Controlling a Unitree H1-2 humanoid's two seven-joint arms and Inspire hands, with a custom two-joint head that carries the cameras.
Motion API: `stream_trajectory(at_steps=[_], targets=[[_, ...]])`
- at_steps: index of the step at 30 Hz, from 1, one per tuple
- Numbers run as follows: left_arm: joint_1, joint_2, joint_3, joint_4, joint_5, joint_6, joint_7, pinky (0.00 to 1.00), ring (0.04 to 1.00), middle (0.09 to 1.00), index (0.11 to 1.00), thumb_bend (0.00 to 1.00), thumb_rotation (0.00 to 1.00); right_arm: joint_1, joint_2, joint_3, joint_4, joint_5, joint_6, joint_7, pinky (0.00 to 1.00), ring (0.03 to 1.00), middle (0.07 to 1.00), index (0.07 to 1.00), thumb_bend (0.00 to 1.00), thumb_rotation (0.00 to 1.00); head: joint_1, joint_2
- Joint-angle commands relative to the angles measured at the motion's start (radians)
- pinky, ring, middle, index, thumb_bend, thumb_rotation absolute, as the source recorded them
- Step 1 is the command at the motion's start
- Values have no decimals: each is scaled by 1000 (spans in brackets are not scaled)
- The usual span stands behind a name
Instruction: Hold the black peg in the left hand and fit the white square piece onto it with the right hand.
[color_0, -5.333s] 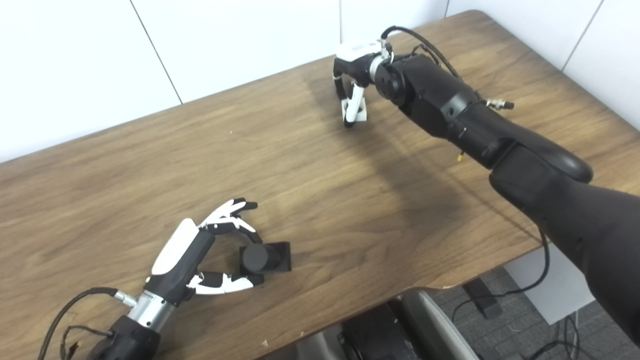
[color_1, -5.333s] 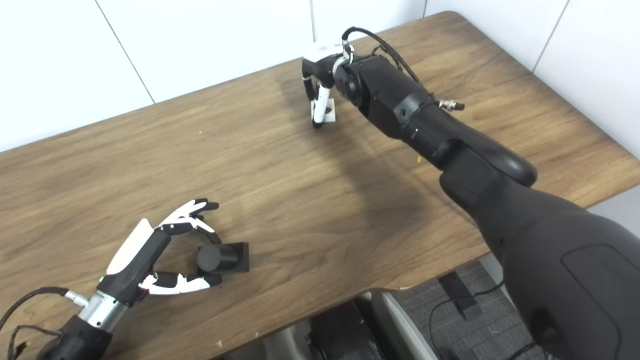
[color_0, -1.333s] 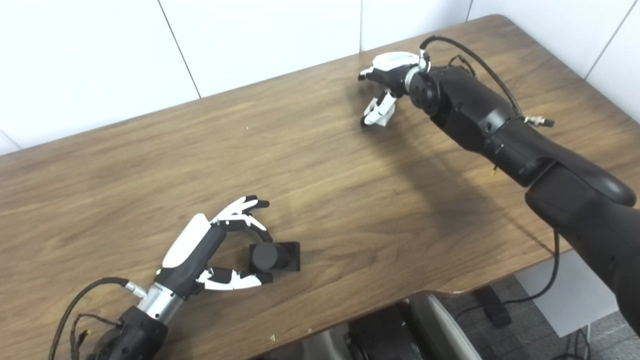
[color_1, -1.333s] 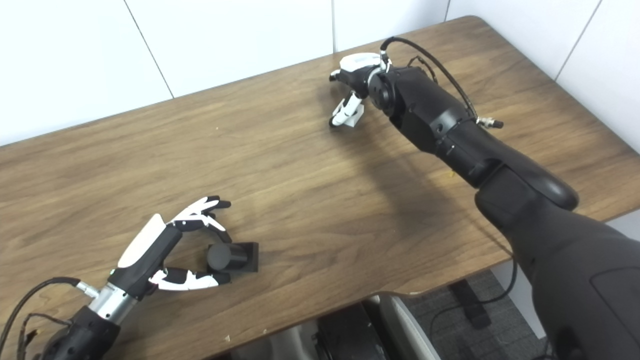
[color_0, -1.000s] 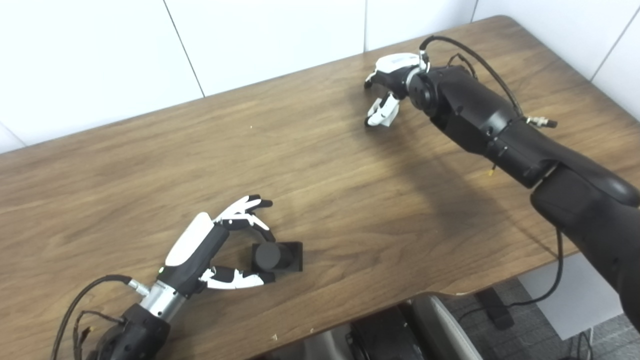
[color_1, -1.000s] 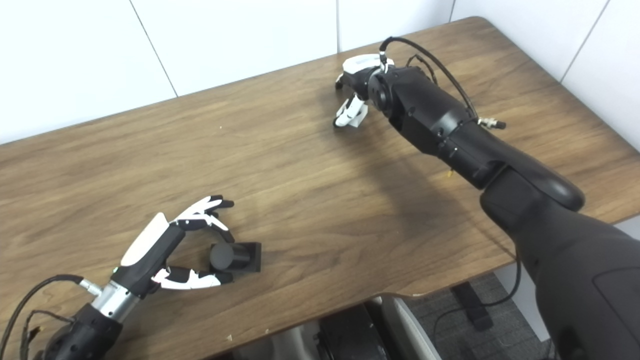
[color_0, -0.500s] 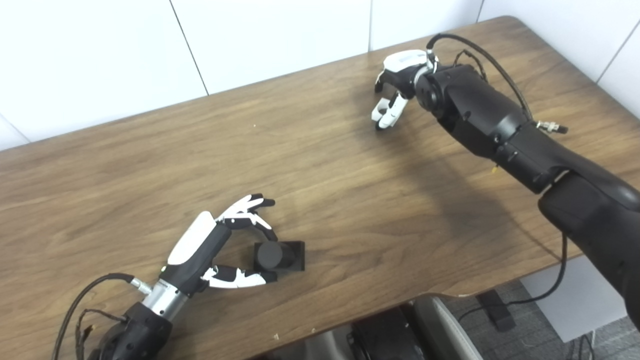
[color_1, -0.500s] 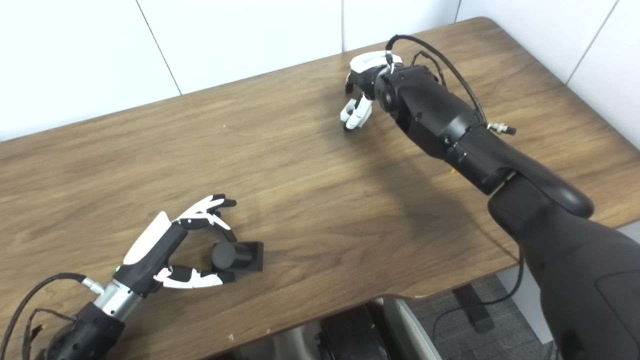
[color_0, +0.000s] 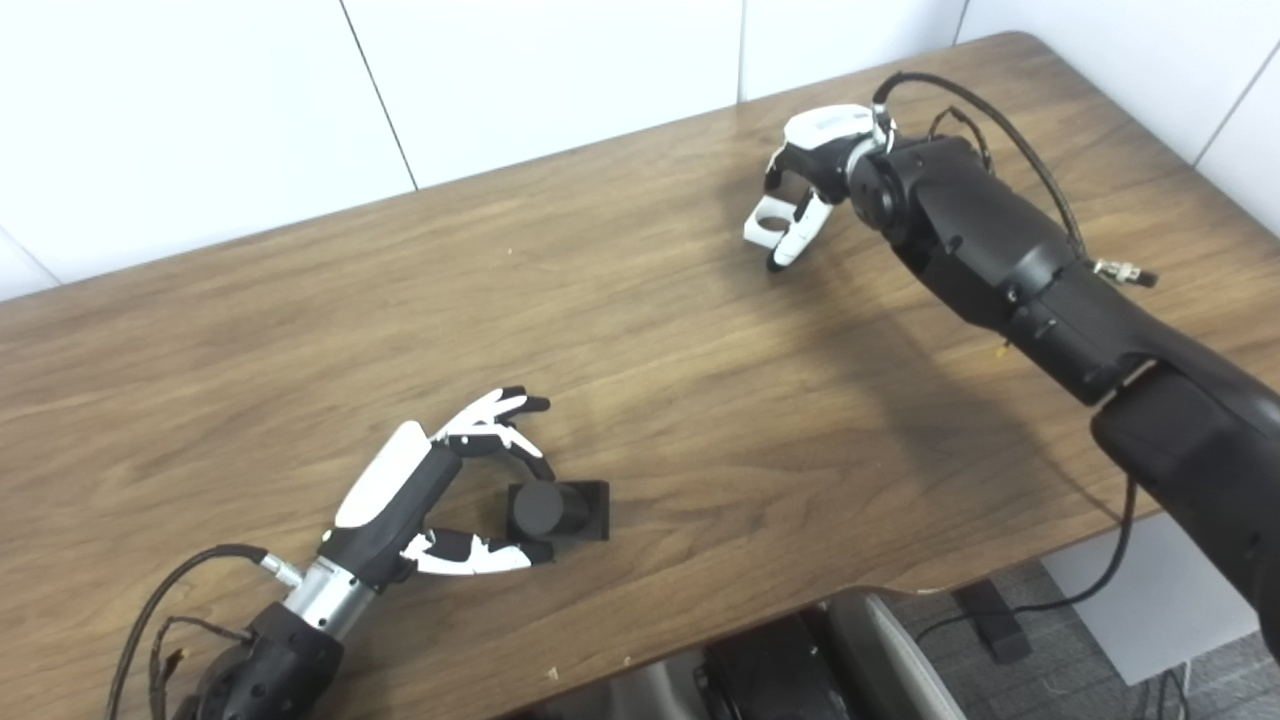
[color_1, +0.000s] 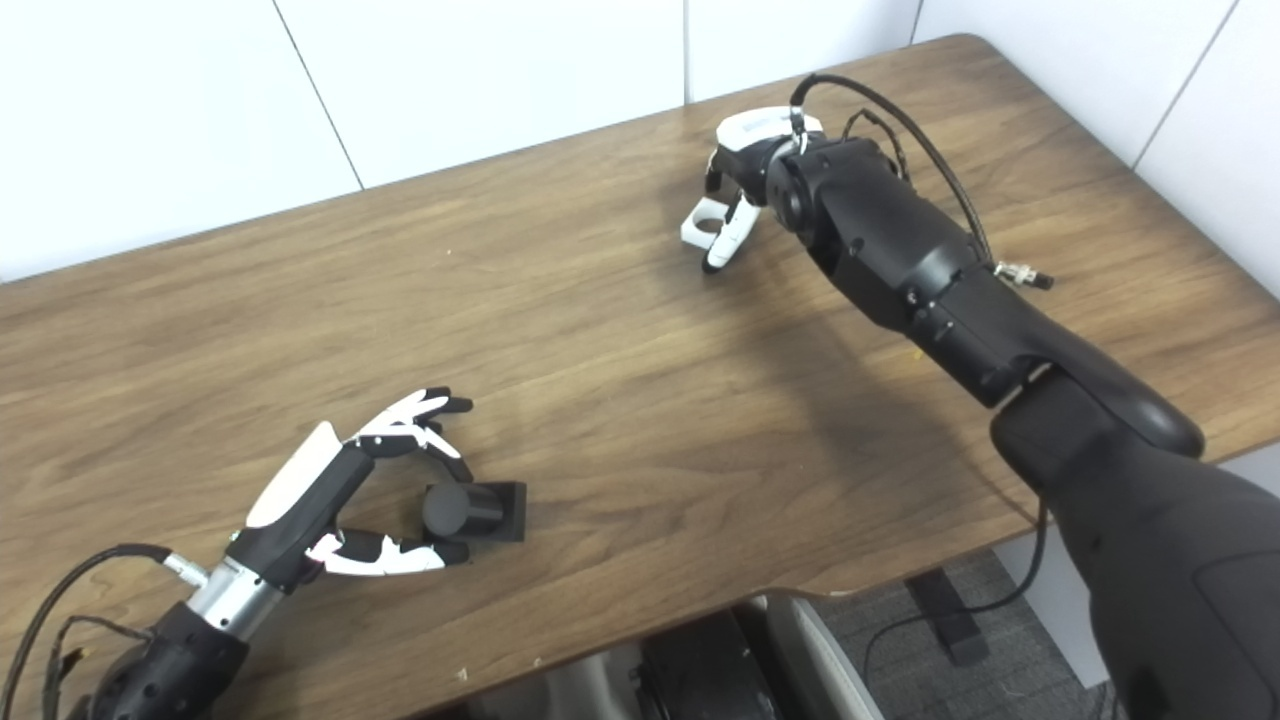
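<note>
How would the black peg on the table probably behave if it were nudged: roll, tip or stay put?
The black peg stands upright, round post up, so it could tip if pushed hard. Its square base rests on the table and probably stops rolling. It looks rigid, likely sliding on smooth wood.

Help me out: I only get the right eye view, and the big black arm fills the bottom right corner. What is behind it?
Observer: In the left eye view a pale boxy shape lies on the grey floor there. I cannot tell what it is.
Operator: And the wire at the other robot hand reaches my picture's side edge. Where does it go?
Observer: Here the black cable behind the left robot hand stays clear of that edge and curves down beside the forearm.
</note>
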Motion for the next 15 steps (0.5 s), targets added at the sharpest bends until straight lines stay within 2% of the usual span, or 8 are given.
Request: stream_trajectory(at_steps=[1,6,10,15], targets=[[24,45,-9,58,33,54,-53,786,945,879,491,519,58,33,-38,11,17,-13,12,89,857,961,961,796,959,408,1,2],[23,43,-9,60,35,52,-51,783,944,878,491,519,59,38,-28,-1,28,-19,12,76,819,937,943,788,948,394,7,6],[22,43,-10,61,35,53,-51,783,945,878,491,518,60,54,-15,0,33,-32,11,3,801,909,907,753,938,391,8,5],[23,45,-10,57,39,54,-52,789,947,880,491,518,58,82,23,-31,37,-67,13,-66,808,888,867,711,831,387,7,8]])
